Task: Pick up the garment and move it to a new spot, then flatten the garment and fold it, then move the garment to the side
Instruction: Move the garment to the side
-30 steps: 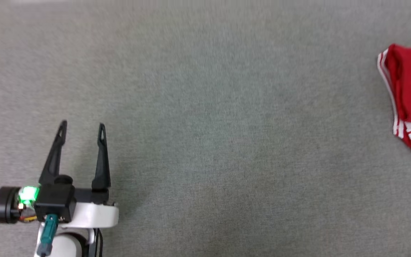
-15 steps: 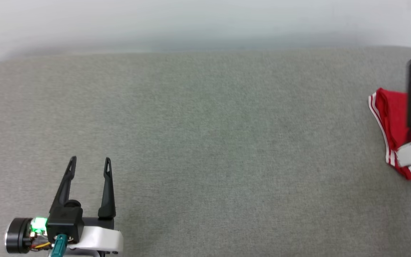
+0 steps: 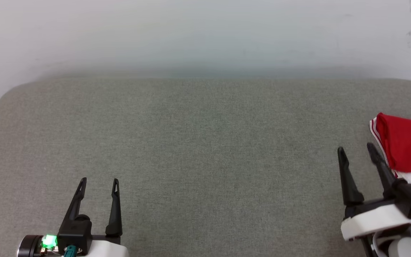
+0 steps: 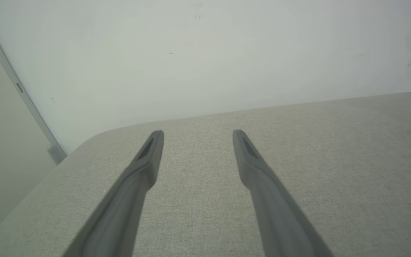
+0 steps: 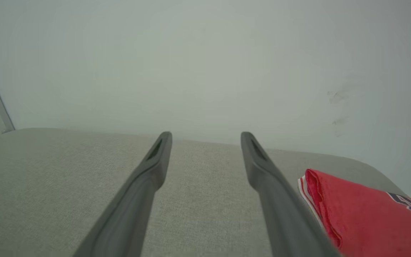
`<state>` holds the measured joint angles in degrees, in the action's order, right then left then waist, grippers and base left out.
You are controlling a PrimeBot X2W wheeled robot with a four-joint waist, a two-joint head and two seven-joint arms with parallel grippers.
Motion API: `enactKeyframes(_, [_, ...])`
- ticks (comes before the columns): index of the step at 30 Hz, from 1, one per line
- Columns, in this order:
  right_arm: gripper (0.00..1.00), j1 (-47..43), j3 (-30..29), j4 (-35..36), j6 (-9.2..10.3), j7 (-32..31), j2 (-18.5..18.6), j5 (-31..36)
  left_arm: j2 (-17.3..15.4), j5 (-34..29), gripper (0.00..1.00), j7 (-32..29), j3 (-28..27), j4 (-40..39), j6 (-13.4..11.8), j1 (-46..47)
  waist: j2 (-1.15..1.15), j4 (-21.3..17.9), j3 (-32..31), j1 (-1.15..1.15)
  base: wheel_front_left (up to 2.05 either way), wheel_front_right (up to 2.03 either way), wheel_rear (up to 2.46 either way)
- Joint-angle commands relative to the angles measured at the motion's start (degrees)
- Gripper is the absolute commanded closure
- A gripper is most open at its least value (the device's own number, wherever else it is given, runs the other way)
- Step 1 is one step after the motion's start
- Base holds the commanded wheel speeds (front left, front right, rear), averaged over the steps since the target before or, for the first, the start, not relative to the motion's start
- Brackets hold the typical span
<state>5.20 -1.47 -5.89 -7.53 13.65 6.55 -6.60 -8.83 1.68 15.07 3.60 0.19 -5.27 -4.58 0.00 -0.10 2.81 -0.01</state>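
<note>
The garment (image 3: 407, 146) is a folded red shirt with red-and-white striped trim and a white part, lying at the right edge of the grey padded surface (image 3: 205, 142). The right wrist view has the garment (image 5: 362, 214) at its lower right, with black lettering at its far edge. My right gripper (image 3: 356, 149) stands open just left of the garment, its nearer finger close beside the striped trim, nothing between the fingers. My left gripper (image 3: 98, 181) is open and empty at the lower left, far from the garment. Both wrist views show their fingers (image 4: 148, 157) (image 5: 159, 153) spread over bare fabric.
A pale wall (image 3: 205, 35) rises right behind the surface's far edge. The surface's corners are rounded, and its left edge (image 4: 30, 192) drops beside a pale panel with a metal strip (image 4: 20, 92).
The head camera has tilted up, bringing the wall and far edge into view. My right gripper has come in beside the garment, from partly over it half a second ago.
</note>
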Motion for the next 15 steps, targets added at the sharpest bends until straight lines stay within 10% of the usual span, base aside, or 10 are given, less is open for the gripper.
enactKeyframes(1, [0.00, -1.1, -0.2, -0.3, 0.09, 0.4, -0.4, 0.0, 0.0, -0.3, 0.00, 0.1, 0.1, 0.1, 0.0, -0.6, 0.00, 0.2, -0.5, 0.01, 0.00, 0.00, 0.00])
enactKeyframes(15, [0.00, -7.6, -1.9, -0.2, 0.09, 1.2, -2.4, 0.8, 0.5, 0.4, 0.00, 0.1, -0.1, 0.8, 1.0, -3.3, 0.00, -0.1, -2.8, 0.01, 0.00, 0.00, 0.00])
